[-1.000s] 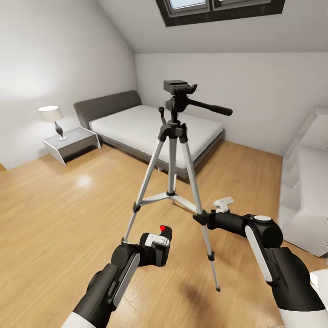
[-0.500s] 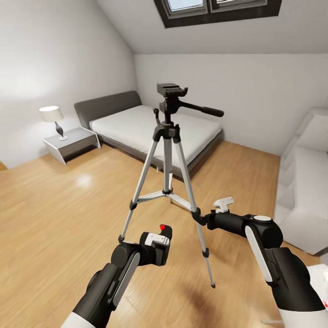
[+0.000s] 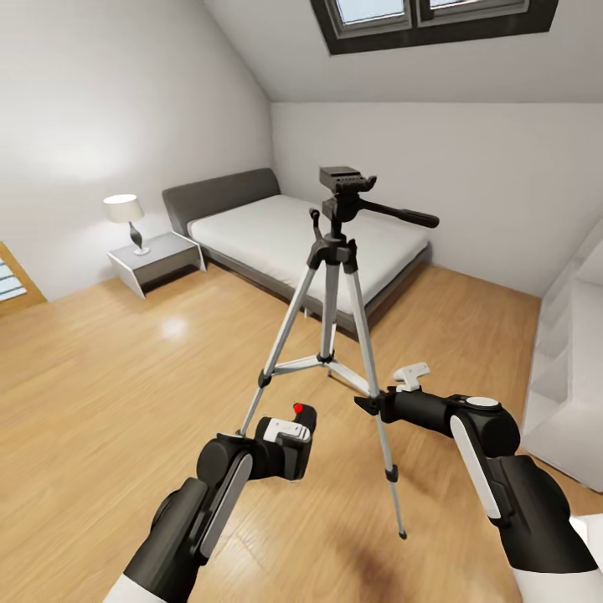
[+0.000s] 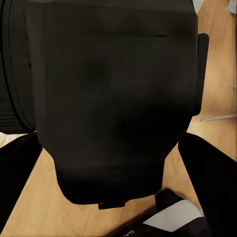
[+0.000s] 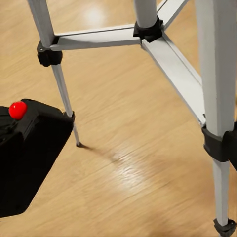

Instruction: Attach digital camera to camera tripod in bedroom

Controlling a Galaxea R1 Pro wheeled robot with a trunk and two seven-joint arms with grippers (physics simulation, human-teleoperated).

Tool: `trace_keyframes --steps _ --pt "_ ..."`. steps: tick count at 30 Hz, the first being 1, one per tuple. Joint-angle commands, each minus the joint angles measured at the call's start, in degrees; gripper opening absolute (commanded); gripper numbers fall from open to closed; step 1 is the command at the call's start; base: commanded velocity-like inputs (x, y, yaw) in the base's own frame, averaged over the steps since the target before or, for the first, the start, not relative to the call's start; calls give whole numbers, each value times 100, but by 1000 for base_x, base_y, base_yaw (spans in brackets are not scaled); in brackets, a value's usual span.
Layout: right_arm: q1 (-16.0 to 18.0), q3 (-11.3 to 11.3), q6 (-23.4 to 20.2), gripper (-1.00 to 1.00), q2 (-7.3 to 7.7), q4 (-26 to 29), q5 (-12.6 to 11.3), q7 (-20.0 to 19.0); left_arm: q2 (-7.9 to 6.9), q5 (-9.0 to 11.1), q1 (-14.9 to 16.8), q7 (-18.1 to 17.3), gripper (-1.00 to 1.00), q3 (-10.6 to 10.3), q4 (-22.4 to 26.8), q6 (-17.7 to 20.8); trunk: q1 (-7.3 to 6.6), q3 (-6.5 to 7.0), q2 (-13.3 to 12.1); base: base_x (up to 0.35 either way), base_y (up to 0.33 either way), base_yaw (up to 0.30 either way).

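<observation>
Left gripper (image 3: 293,435) clamps digital camera (image 3: 295,429) before camera tripod (image 3: 333,318); right gripper (image 3: 410,375) aperture indeterminable.

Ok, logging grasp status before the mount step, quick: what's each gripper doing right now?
Left gripper: shut on the digital camera.
Right gripper: holding nothing; open or shut cannot be told.

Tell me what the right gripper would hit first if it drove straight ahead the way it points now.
Probably the camera tripod: the right gripper sits just beside its near leg, pointing toward the lower legs and spreader. Depth is unclear; if it slips between the legs, the wood floor comes next.
</observation>
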State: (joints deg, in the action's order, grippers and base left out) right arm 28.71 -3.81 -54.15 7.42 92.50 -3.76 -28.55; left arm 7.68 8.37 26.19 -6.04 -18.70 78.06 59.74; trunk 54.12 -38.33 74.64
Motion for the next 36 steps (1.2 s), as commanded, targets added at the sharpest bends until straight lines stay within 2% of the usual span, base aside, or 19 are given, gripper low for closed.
trace_keyframes --steps 1,7,14,16,29,32,35,36 --pt "4 -4 -34 100 4 5 -37 17 -7 16 8 -5 -100 3 39 26 -23 14 -39 0 -1 53" --pt "3 -5 -34 100 5 5 -37 17 -99 56 32 -73 -100 31 130 26 -154 121 -279 0 0 29" --pt "10 -3 -34 100 7 5 -35 20 -245 268 45 -255 -100 54 160 26 -286 229 -520 0 0 8" --pt "10 -2 -32 100 8 5 -34 21 -253 282 45 -266 -100 57 161 26 -286 229 -520 0 0 3" --pt "20 12 -34 100 20 5 -28 25 -278 359 120 -317 -100 78 194 26 -572 462 -1041 0 0 1" --pt "20 12 -34 100 21 5 -26 25 -284 437 219 -345 -100 77 185 26 -638 516 -1162 0 0 0" --pt "19 12 -34 100 22 5 -21 25 -322 717 413 -421 -100 80 131 26 -704 570 -1282 0 0 0" --pt "19 12 -34 100 22 5 -21 25 -322 717 413 -421 -100 80 131 26 -725 588 -1322 0 0 0"
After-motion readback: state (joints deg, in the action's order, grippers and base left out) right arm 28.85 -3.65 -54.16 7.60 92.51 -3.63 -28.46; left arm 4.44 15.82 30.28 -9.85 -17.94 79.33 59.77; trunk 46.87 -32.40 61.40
